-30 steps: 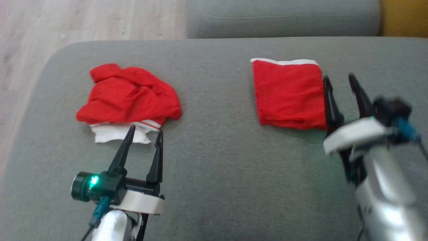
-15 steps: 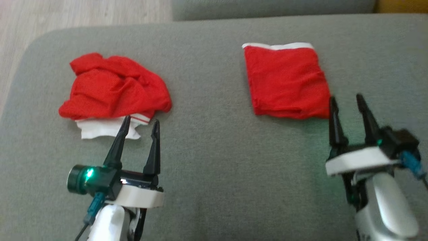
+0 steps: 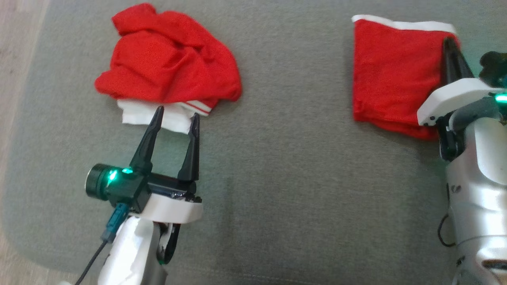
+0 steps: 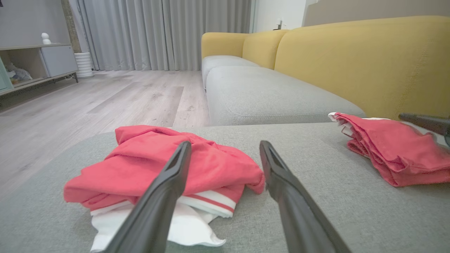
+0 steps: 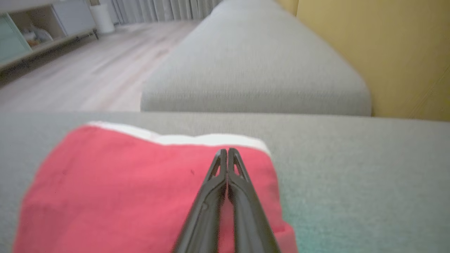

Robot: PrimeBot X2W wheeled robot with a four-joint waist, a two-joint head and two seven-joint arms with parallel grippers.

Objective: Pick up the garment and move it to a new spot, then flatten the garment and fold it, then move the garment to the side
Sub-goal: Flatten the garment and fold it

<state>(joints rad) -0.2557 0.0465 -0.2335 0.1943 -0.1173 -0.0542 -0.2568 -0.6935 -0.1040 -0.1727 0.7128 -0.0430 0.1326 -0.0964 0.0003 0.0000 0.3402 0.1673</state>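
A crumpled red garment [image 3: 170,59] with a white, red-striped hem lies at the left of the grey couch seat [image 3: 297,178]. My left gripper [image 3: 177,111] stands open just in front of it, fingertips at the white hem; the left wrist view shows the same garment [image 4: 140,158] beyond the spread left gripper [image 4: 225,144]. A second red garment [image 3: 392,71], folded flat with a white band at its far edge, lies at the right. My right gripper [image 3: 447,39] is shut over its right side. In the right wrist view the right gripper [image 5: 227,150] has tips together above the folded garment [image 5: 123,182], with nothing visibly pinched.
The seat's rounded left edge drops to a wooden floor [image 3: 16,39]. A yellow backrest [image 4: 351,59] runs behind the seat, and another grey cushion [image 4: 263,95] lies beyond it. Bare grey fabric stretches between the two garments.
The head camera has tilted down and closer. My right gripper has shut and moved from beside the folded garment to over its right edge. The left gripper stays open at the hem.
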